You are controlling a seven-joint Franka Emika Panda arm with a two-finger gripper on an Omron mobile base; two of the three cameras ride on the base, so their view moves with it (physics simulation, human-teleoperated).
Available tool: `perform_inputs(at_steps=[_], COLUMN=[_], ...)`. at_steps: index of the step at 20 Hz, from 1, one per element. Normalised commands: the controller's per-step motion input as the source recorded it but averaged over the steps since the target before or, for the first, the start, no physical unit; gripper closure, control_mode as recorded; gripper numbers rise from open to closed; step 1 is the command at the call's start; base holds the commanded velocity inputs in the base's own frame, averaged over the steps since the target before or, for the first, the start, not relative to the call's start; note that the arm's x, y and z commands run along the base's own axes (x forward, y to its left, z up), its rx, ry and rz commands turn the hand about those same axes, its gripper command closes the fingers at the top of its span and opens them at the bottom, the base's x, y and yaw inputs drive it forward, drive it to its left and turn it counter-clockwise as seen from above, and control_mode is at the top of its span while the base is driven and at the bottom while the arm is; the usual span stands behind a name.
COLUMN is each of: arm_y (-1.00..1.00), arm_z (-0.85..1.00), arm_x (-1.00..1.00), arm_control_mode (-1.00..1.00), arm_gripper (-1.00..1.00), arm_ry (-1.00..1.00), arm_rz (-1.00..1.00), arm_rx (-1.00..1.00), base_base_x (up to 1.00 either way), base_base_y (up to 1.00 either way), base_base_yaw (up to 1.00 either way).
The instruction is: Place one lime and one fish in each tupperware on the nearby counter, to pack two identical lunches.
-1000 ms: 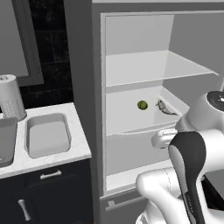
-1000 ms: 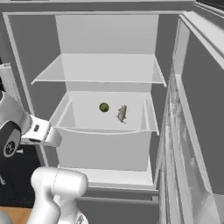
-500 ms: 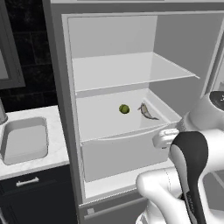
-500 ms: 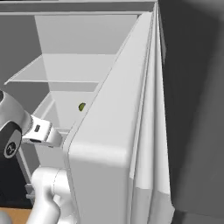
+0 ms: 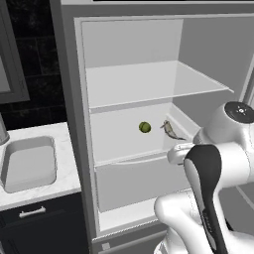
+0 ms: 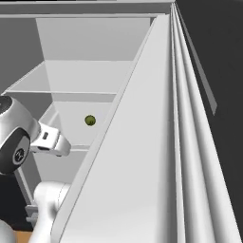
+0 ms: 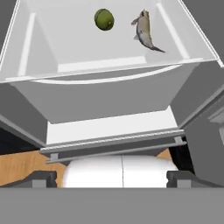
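A green lime [image 5: 144,127] and a small grey fish [image 5: 170,130] lie side by side on the middle shelf of the open fridge [image 5: 129,84]. In the hand view the lime [image 7: 104,19] and the fish [image 7: 144,30] sit at the top, well beyond my gripper [image 7: 111,178]. Its fingertips [image 7: 41,178] stand wide apart, open and empty, low in front of the fridge. The lime [image 6: 90,120] also shows in the right base view. One grey tupperware [image 5: 27,163] rests on the white counter [image 5: 67,171] left of the fridge.
The open fridge door [image 6: 156,156] stands close on the right in the right base view. An upper glass shelf [image 5: 149,82] hangs over the lime and fish. A lower drawer front [image 7: 100,100] juts out under them. Dark cabinets [image 5: 34,223] sit below the counter.
Both base views have shifted, so the base has moved; the fridge door now covers more of the right base view. Lime and fish lie where they were. The gripper stays open.
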Motion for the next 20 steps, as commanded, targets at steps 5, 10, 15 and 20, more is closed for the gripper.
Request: perform_inputs(at_steps=[5,10,15,20], arm_y=[-0.06,-0.56,-0.59,-0.13], arm_z=[-0.31,-0.42,-0.49,-0.48], arm_x=[0.51,0.36,0.53,0.71], arm_control_mode=[-1.0,-1.0,-1.0,-1.0], arm_gripper=[-1.0,-1.0,-1.0,-1.0], arm_ry=[-0.11,-0.11,-0.02,-0.1], arm_rz=[0.0,0.0,0.0,0.0], arm_rx=[0.0,-0.01,-0.07,-0.09], base_base_x=[0.0,0.0,0.0,0.0], base_base_y=[0.0,0.0,0.0,0.0], base_base_yaw=[0.0,0.0,0.0,0.0])
